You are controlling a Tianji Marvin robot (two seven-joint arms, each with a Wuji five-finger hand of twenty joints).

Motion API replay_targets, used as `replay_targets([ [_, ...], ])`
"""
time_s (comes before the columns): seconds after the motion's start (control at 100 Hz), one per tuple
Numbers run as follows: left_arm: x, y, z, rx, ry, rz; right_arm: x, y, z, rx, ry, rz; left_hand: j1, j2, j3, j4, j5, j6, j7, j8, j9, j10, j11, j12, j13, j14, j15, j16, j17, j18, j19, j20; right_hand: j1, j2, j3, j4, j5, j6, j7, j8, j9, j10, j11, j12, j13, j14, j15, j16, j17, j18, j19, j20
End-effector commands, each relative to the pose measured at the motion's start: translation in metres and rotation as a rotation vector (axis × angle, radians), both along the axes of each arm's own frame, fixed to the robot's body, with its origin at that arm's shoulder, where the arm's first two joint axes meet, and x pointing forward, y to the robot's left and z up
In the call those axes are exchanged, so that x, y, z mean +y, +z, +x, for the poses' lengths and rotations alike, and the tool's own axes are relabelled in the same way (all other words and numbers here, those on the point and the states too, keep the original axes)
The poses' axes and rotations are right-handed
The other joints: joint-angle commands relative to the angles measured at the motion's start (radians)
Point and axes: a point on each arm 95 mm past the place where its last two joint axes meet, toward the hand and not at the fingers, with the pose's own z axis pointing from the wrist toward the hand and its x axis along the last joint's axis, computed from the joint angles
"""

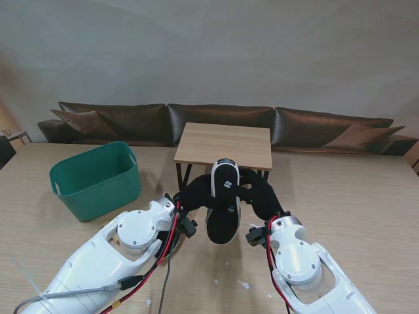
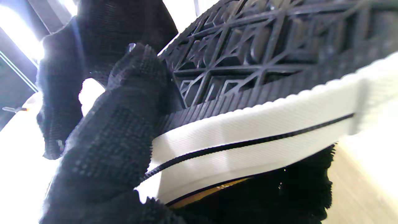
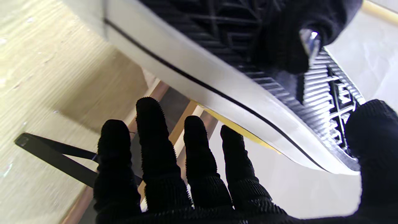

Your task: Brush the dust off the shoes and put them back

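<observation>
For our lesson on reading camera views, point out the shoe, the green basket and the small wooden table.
shoe point(image 1: 223, 219): stand view, on its black sole, turned upward.
green basket point(image 1: 121, 190): stand view, on its outer front wall.
small wooden table point(image 1: 226, 142): stand view, on the bare middle of its top.

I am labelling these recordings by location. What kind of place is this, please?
Probably a living-room-style test space: a brown leather sofa along the wall, a small wooden side table, and a green basket on a large wooden surface.
</observation>
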Motion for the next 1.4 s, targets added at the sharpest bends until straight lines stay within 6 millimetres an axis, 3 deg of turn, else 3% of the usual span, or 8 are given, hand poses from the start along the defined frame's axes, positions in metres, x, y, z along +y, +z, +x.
replay_targets([
  [0.0, -0.003, 0.008, 0.001, 0.004, -0.035, -0.01, 0.001, -0.004, -0.001, 0.009, 0.022, -0.017, 0.166, 0.19, 0.252, 0.039, 0.029, -0.085, 0.091, 0.037, 0.064, -0.045, 0.058, 0.033, 0.102, -0.099, 0.175, 0.08, 0.036, -0.106, 0.134, 0.043, -0.027, -0.027, -0.033, 0.026, -0.043, -0.004, -0.019, -0.015, -0.039, -0.041, -0.026, -0.016, -0.032, -0.03, -0.016, -0.013, -0.038, -0.044, -0.031, 0.005],
  [0.21, -0.003, 0.004, 0.0, 0.059, -0.085, 0.013, 0.009, -0.007, -0.005, -0.004, 0.045, -0.049, 0.171, 0.195, 0.245, 0.041, 0.026, -0.079, 0.087, 0.04, 0.061, -0.039, 0.059, 0.036, 0.101, -0.098, 0.181, 0.092, 0.03, -0.102, 0.135, 0.047, 0.103, -0.111, 0.0, 0.038, 0.039, 0.015, 0.079, -0.005, 0.024, -0.022, 0.044, 0.002, 0.04, -0.028, 0.048, 0.012, 0.035, -0.042, 0.018, 0.068],
  [0.35, -0.002, 0.002, -0.001, 0.08, -0.088, 0.029, 0.015, -0.009, -0.011, -0.042, 0.03, -0.038, 0.174, 0.204, 0.234, 0.045, 0.017, -0.067, 0.083, 0.048, 0.047, -0.032, 0.06, 0.043, 0.081, -0.085, 0.179, 0.103, 0.002, -0.095, 0.136, 0.056, 0.405, -0.04, -0.149, 0.089, 0.335, -0.007, 0.244, 0.106, 0.276, -0.02, 0.163, 0.073, 0.26, -0.034, 0.28, 0.079, 0.169, -0.025, 0.275, 0.049],
  [0.4, -0.001, 0.002, -0.001, 0.082, -0.08, 0.035, 0.017, -0.009, -0.013, -0.055, 0.021, -0.025, 0.174, 0.21, 0.228, 0.048, 0.012, -0.061, 0.076, 0.048, 0.034, -0.027, 0.059, 0.051, 0.062, -0.076, 0.176, 0.112, -0.019, -0.091, 0.136, 0.063, 0.304, -0.141, 0.32, -0.061, 0.388, -0.019, 0.363, 0.011, 0.374, -0.02, 0.184, 0.095, 0.358, -0.042, 0.348, 0.09, 0.234, -0.015, 0.368, 0.016],
  [0.45, 0.0, 0.002, -0.001, 0.084, -0.068, 0.039, 0.018, -0.01, -0.014, -0.064, 0.012, -0.008, 0.175, 0.213, 0.22, 0.05, 0.012, -0.058, 0.065, 0.042, 0.017, -0.019, 0.055, 0.065, 0.04, -0.068, 0.171, 0.124, -0.045, -0.082, 0.134, 0.073, 0.313, -0.163, 0.463, -0.15, 0.437, -0.025, 0.494, -0.041, 0.471, -0.02, 0.212, 0.118, 0.45, -0.039, 0.418, 0.108, 0.305, -0.005, 0.449, 0.007],
  [0.63, 0.005, 0.0, -0.004, 0.086, -0.029, 0.052, 0.019, -0.012, -0.018, -0.064, -0.018, 0.061, 0.071, 0.224, 0.083, 0.059, -0.008, -0.051, -0.223, -0.075, -0.134, 0.028, 0.033, -0.125, -0.124, -0.021, 0.086, 0.128, -0.202, -0.071, 0.046, 0.116, 0.4, -0.171, 0.512, -0.185, 0.547, 0.01, 0.568, -0.006, 0.64, 0.005, 0.227, 0.162, 0.594, -0.048, 0.571, 0.163, 0.463, 0.015, 0.555, -0.025],
  [0.89, 0.01, -0.003, -0.009, 0.141, 0.005, 0.039, 0.019, -0.017, -0.021, -0.043, -0.066, 0.153, -0.133, 0.305, 0.149, 0.088, -0.008, -0.018, -0.645, -0.239, -0.312, 0.087, -0.097, -0.282, -0.397, 0.071, -0.117, 0.005, -0.422, -0.057, -0.19, 0.082, 0.432, -0.189, 0.551, -0.189, 0.569, 0.057, 0.572, 0.11, 0.692, 0.033, 0.244, 0.219, 0.601, -0.087, 0.729, 0.209, 0.555, 0.009, 0.581, -0.048],
  [1.39, 0.037, 0.014, -0.026, 0.024, 0.112, 0.049, 0.014, -0.032, -0.02, 0.055, -0.072, 0.163, -0.162, 0.374, -0.016, 0.096, -0.099, -0.057, -0.737, -0.386, -0.529, 0.095, -0.185, -0.459, -0.667, 0.067, -0.349, -0.19, -0.465, -0.081, -0.737, 0.04, 0.447, -0.2, 0.571, -0.192, 0.581, 0.091, 0.563, 0.169, 0.709, 0.052, 0.254, 0.254, 0.603, -0.103, 0.798, 0.232, 0.601, 0.015, 0.588, -0.04],
])
